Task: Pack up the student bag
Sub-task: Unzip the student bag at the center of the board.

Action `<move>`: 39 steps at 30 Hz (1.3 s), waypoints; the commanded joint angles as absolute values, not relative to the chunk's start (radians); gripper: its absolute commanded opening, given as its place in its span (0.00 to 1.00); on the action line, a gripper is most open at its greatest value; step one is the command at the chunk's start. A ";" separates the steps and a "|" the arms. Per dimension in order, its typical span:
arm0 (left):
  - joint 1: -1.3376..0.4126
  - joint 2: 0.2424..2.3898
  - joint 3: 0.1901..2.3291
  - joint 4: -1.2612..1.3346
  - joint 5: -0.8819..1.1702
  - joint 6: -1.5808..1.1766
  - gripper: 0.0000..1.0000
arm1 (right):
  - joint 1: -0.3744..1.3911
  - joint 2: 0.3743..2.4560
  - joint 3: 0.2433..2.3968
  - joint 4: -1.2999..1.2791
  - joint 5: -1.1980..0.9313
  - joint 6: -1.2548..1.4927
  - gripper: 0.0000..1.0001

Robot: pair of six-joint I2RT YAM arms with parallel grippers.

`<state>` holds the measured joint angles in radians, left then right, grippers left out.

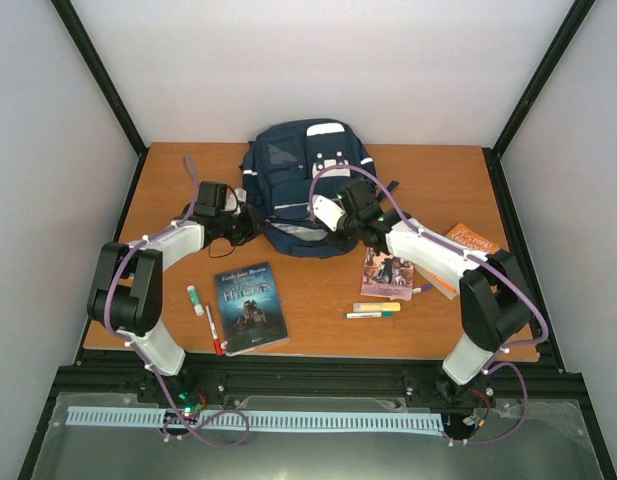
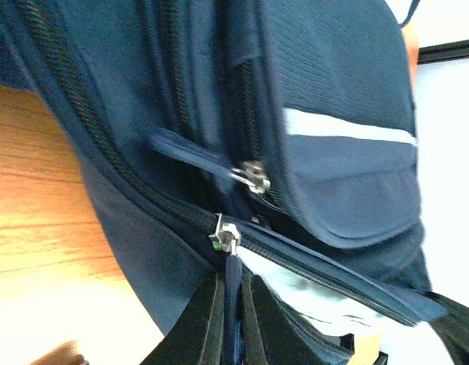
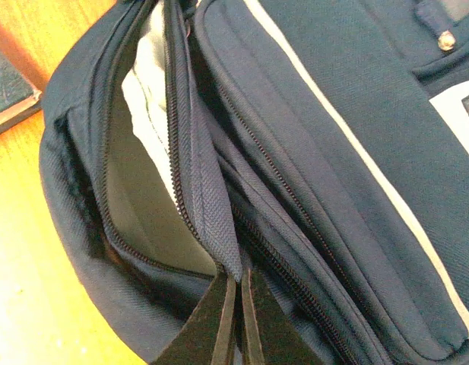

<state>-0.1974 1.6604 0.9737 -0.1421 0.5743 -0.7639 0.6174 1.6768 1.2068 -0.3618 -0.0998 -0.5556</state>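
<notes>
Top external shows me the large navy blue woven-fabric student bag (image 1: 303, 185) lying flat at the far middle of the smooth wooden table (image 1: 438, 190), pockets up, with its long axis running near to far and its unzipped end facing the arms. On the left wrist view my left gripper (image 2: 231, 323) is clamped on the dark fabric zipper pull (image 2: 232, 281) below its metal slider (image 2: 225, 234). On the right wrist view my right gripper (image 3: 239, 319) pinches the ribbed edge of the opened flap (image 3: 207, 198).
</notes>
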 commanded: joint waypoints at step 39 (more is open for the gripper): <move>-0.043 1.984 1.427 -0.243 0.547 -0.765 0.16 | 0.592 1.509 1.152 -0.308 -0.048 -0.547 0.03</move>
